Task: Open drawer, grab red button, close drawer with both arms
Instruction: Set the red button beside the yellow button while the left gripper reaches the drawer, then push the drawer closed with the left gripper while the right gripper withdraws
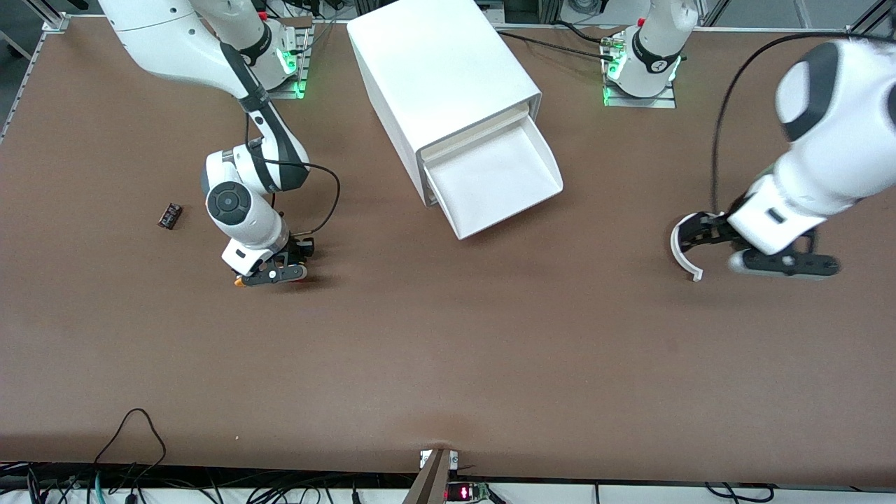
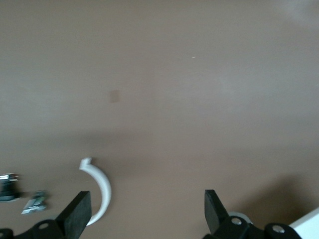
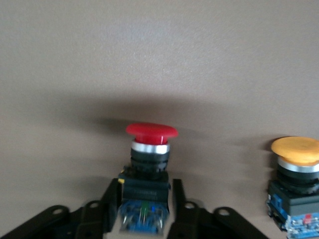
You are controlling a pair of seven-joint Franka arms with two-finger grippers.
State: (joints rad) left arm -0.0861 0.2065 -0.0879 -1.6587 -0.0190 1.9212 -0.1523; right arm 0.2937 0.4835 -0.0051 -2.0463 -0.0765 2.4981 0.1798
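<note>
I see glossy red-domed button [image 3: 151,164] upright between right gripper [image 3: 144,211] jaws (contact unclear), left gripper [image 2: 144,214] jaws wide over matte table [image 1: 448,350], drawer [image 1: 498,183] open

button [image 3: 151,164] beside like button [image 3: 295,179], drawer [image 1: 498,183] pulled out of cabinet [image 1: 437,77]

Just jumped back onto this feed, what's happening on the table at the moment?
The drawer stands pulled out of the white cabinet and looks empty. The right gripper is low at the table toward the right arm's end, its fingers on either side of the red button; whether they grip it is unclear. A yellow-capped button stands beside it. The left gripper hangs open over the table at the left arm's end.
</note>
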